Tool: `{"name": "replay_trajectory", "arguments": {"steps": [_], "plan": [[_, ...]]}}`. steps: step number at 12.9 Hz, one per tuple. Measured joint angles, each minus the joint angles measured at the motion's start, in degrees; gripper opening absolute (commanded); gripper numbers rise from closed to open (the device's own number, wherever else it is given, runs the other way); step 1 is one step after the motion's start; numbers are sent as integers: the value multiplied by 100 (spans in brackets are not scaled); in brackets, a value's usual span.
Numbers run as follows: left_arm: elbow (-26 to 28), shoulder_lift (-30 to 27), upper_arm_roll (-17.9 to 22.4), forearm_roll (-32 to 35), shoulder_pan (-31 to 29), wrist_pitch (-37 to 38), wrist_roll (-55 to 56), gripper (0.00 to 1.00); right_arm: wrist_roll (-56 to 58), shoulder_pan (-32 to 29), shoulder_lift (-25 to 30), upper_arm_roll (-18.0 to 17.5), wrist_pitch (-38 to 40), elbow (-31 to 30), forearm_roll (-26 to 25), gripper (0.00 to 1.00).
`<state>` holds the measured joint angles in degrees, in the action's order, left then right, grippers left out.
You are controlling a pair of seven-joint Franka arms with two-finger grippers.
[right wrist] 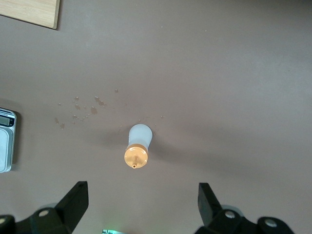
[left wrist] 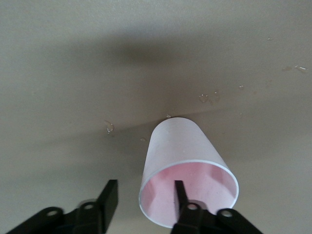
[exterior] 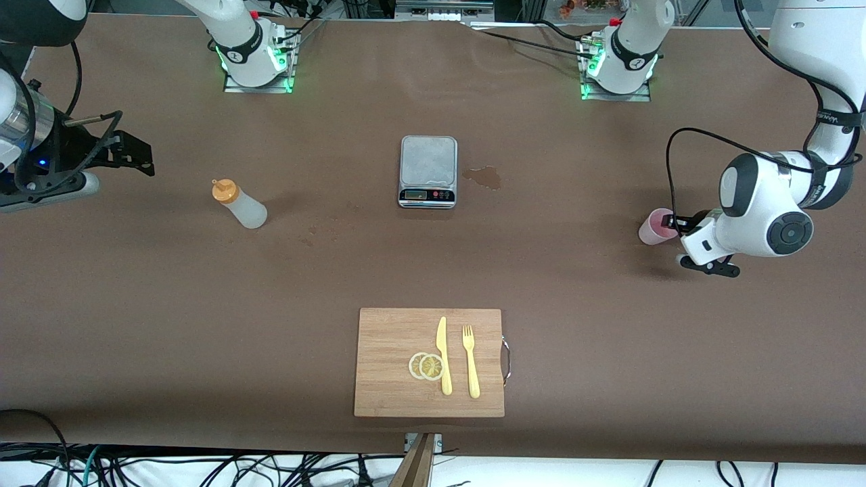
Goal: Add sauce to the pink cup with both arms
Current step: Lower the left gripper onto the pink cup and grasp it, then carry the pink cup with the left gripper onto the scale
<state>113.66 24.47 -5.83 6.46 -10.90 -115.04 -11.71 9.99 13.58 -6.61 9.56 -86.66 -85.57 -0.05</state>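
Note:
The pink cup point(exterior: 655, 227) stands upright on the table toward the left arm's end. My left gripper point(exterior: 674, 222) is at its rim. In the left wrist view one finger point(left wrist: 179, 192) is inside the cup point(left wrist: 183, 146) and the other finger point(left wrist: 109, 195) is outside, a gap away from the wall, so my left gripper point(left wrist: 145, 184) is open astride the rim. The sauce bottle point(exterior: 240, 204), whitish with an orange cap, stands toward the right arm's end. My right gripper point(exterior: 128, 152) hangs open and empty above the table beside it. In the right wrist view the sauce bottle point(right wrist: 138, 146) stands past my open right gripper point(right wrist: 141, 187).
A grey kitchen scale point(exterior: 427, 170) sits mid-table with a wet stain point(exterior: 483, 177) beside it. Nearer the front camera lies a wooden cutting board point(exterior: 385, 365) with a yellow knife point(exterior: 443, 355), a fork point(exterior: 470, 360) and lemon slices point(exterior: 426, 366).

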Motion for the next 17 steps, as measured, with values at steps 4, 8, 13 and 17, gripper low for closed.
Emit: {"name": "replay_trajectory", "arguments": {"steps": [4,8,13,17], "plan": [[6,14,-16,1,15,-5,-75,0,0,0,-4,0,0,0,0,100],[-265,7,-82,-1,87,452,-86,0,0,0,-4,0,0,0,1,100],[-1161,-107,-1051,-555,182,1844,627,0,0,-3,-5,1,0,0,1,100],[-1168,-85,-2051,-766,709,1668,2318,0,0,-3,-6,1,0,-1,1,100]]}}
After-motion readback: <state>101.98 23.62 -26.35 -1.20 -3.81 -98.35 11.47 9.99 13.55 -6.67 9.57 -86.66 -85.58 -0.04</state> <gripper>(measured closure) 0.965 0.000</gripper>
